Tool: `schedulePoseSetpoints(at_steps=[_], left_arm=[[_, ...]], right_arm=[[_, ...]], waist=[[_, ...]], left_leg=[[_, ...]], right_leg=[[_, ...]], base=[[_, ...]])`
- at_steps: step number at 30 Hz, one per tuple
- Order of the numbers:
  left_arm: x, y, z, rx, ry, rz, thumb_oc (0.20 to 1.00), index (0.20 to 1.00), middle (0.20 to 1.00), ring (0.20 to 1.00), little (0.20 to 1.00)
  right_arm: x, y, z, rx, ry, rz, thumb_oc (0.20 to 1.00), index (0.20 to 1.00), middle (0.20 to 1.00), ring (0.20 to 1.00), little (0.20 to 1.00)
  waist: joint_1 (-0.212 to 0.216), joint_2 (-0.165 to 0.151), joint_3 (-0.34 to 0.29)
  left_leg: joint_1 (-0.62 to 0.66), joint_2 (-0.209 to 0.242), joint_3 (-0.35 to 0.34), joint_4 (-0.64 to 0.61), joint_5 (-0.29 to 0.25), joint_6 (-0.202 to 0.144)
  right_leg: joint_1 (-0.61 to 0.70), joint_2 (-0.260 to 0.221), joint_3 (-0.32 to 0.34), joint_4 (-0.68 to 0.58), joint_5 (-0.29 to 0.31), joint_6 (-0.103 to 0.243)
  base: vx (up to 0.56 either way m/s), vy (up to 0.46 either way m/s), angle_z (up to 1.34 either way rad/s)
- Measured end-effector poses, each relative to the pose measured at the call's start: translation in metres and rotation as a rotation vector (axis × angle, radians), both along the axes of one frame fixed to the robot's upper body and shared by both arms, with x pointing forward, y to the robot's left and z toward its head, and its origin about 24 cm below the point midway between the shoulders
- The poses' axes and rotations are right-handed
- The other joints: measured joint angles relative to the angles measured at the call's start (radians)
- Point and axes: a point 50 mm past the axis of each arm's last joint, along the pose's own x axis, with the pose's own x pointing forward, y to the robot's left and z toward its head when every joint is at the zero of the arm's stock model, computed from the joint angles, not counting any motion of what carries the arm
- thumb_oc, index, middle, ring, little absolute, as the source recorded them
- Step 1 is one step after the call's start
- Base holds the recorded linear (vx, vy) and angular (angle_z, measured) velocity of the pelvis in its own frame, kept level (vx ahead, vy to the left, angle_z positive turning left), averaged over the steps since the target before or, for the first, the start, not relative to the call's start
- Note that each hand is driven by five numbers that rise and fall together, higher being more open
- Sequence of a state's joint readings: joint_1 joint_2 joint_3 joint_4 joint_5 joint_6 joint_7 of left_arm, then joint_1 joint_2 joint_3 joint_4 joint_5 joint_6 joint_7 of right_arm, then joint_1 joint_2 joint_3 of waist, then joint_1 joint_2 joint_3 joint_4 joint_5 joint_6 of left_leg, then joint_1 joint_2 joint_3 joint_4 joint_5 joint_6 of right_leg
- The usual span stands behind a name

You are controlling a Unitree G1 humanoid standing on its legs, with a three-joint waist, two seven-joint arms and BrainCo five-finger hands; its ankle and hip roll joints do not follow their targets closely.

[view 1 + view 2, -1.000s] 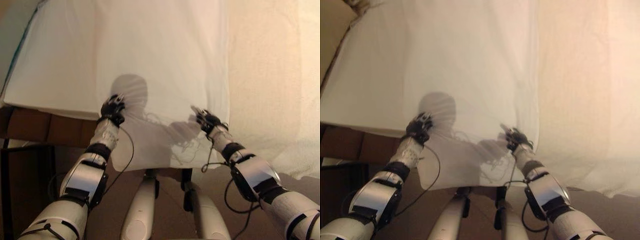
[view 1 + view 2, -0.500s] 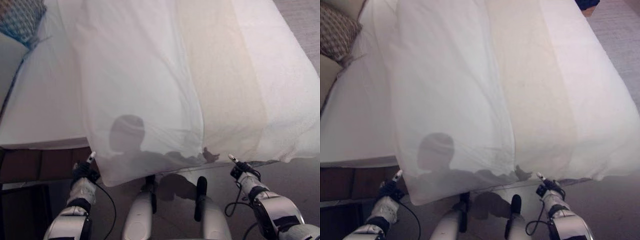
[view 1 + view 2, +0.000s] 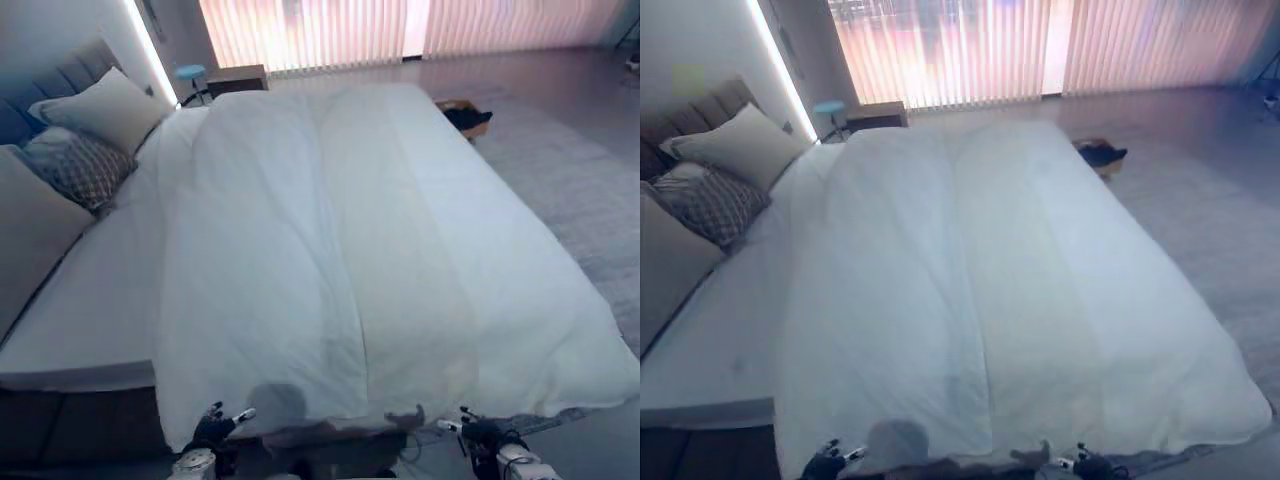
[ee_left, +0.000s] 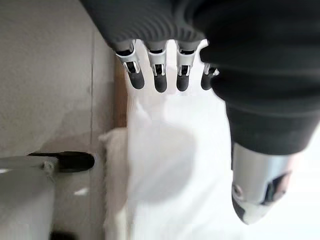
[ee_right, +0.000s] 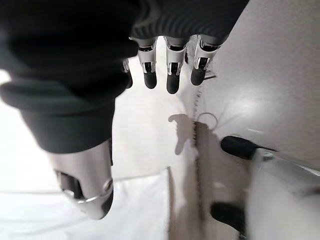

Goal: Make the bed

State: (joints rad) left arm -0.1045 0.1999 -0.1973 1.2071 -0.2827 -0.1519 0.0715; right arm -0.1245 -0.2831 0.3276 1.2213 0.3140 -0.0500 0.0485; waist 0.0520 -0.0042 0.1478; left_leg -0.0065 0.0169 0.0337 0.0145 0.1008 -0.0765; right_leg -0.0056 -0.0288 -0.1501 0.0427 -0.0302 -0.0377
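Your white duvet [image 3: 330, 250] lies spread flat over the bed [image 3: 80, 310], its near edge hanging over the foot. Your left hand [image 3: 215, 428] and right hand [image 3: 478, 432] hover just off that edge, fingers straight, holding nothing.

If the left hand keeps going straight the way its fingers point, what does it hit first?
Most likely the hanging edge of the white duvet, which lies right past the left hand and its straight fingers; depth is hard to judge.

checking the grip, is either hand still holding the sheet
No, the left hand and right hand both show straight fingers clear of the white sheet.
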Motion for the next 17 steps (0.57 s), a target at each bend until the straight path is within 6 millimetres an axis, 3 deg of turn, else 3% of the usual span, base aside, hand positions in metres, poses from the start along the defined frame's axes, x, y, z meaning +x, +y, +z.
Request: schedulePoseSetpoints(at_steps=[3,6,12,17], left_arm=[[-0.012,-0.023,-0.008,-0.022,0.056,-0.126,1.000,1.000,1.000,1.000,1.000],[-0.014,-0.034,-0.010,-0.020,0.079,-0.245,1.000,1.000,1.000,1.000,1.000],[-0.028,-0.023,-0.014,0.001,0.132,-0.236,1.000,1.000,1.000,1.000,1.000],[-0.030,-0.024,-0.015,-0.002,0.141,-0.243,1.000,1.000,1.000,1.000,1.000]], right_arm=[[-0.018,0.013,-0.009,0.016,0.068,0.043,1.000,1.000,1.000,1.000,1.000],[-0.030,0.015,-0.014,0.005,0.116,0.067,1.000,1.000,1.000,1.000,1.000],[-0.032,0.027,-0.016,0.017,0.128,0.118,1.000,1.000,1.000,1.000,1.000],[-0.032,0.031,-0.017,0.007,0.134,0.175,1.000,1.000,1.000,1.000,1.000]], waist=[[-0.010,-0.008,-0.016],[-0.010,0.017,-0.035],[-0.010,0.031,-0.093],[-0.008,0.041,-0.107]], left_leg=[[0.026,0.013,-0.021,-0.038,-0.005,0.000],[0.068,0.023,-0.021,-0.096,-0.030,0.029],[0.074,0.015,-0.021,-0.101,-0.041,0.040],[0.084,0.020,-0.021,-0.101,-0.044,0.037]], right_leg=[[0.013,0.011,-0.001,-0.024,0.010,0.006],[0.065,0.032,-0.008,-0.085,0.042,0.018],[0.070,0.027,0.002,-0.095,0.045,0.024],[0.082,0.032,0.003,-0.114,0.047,0.021]], base=[[0.04,0.018,0.05],[0.03,0.026,0.13],[0.04,0.020,0.00],[0.04,0.019,0.00]])
